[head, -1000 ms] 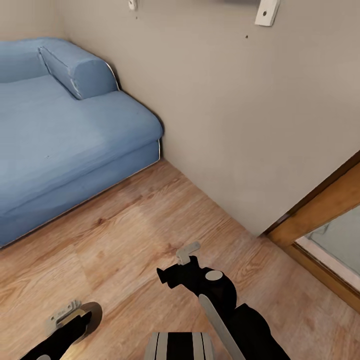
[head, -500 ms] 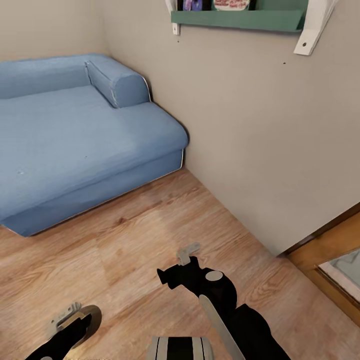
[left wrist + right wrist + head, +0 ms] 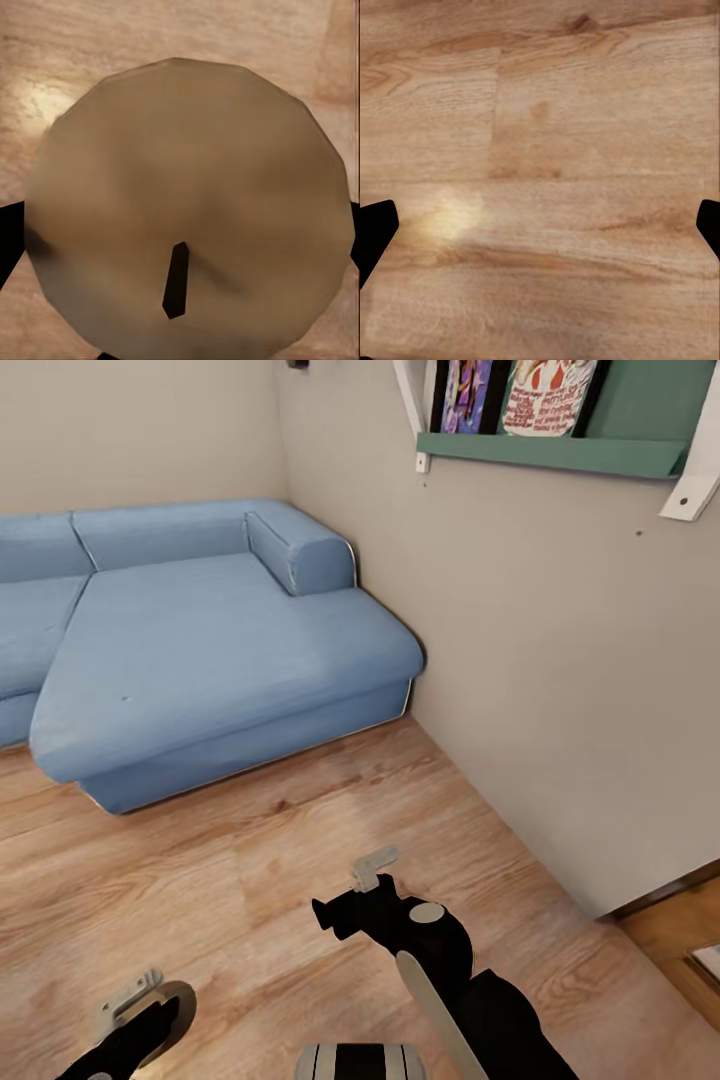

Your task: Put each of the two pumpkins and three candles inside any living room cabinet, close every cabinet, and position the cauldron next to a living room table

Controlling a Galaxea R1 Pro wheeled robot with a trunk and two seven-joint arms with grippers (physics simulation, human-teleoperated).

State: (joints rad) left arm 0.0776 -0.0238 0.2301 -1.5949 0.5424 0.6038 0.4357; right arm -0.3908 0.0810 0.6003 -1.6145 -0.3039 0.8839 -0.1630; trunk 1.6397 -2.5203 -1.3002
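Nearest, left gripper (image 3: 135,1000) clenched on a candle (image 3: 187,202); the left wrist view shows its beige top and dark wick between the dark fingertips (image 3: 9,240). Candle disc just under the gripper in the head view. Right gripper (image 3: 372,868) carries nothing, jaws spread, only floor (image 3: 540,150) between the tips. Beyond both, bare wood floor runs to the sofa (image 3: 220,660). Past the sofa's right end, the wall (image 3: 560,660) with a green shelf (image 3: 560,452) of pictures above. No cabinet in sight, so this looks like transit. Judgement: keep the grip firm and candle upright while turning toward the sofa; keep the arms tucked clear of the wall.
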